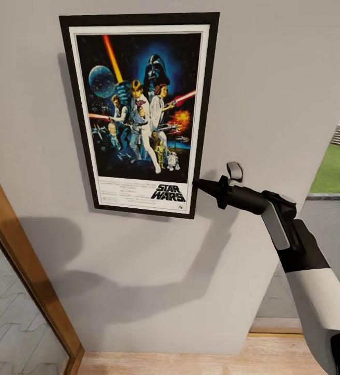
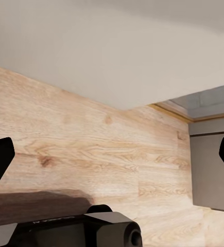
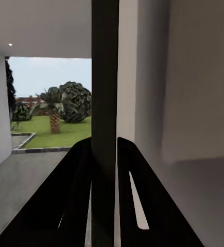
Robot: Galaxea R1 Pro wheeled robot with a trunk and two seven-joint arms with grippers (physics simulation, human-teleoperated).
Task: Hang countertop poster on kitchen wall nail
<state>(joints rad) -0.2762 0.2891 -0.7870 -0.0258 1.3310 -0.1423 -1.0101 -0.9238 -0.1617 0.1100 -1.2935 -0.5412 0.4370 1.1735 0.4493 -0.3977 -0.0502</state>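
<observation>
My right arm's white forearm and black wrist are sitting closest to the head camera, reaching up and left from the lower right corner. At its end, the right gripper (image 1: 197, 183) is pinching the lower right edge of the upright rectangular Star Wars poster with black frame and white border (image 1: 141, 112). Looking along the right wrist camera, I am seeing the two dark fingers (image 3: 75, 195) closed narrowly on the frame's thin black edge (image 3: 104, 77), so that pincer is holding the poster, not open.

The poster is upright just off the pale grey wall (image 1: 274, 78), its long axis vertical, tilted slightly, its top leaning left. It is spreading up and to the left of the gripper, far from the floor. I cannot make out a nail behind it, so I cannot tell whether it is hanging on one or only being held there by my grip.

The left gripper (image 2: 112, 154) is pointing down at the light wooden plank floor (image 2: 91, 149), its dark fingertips wide apart at the wrist view's sides and holding nothing; the right arm is plainly the nearer one.

I judge the coming move is turning on whether the top edge is seated; releasing sideways to the right, away from the frame, looks safest.
</observation>
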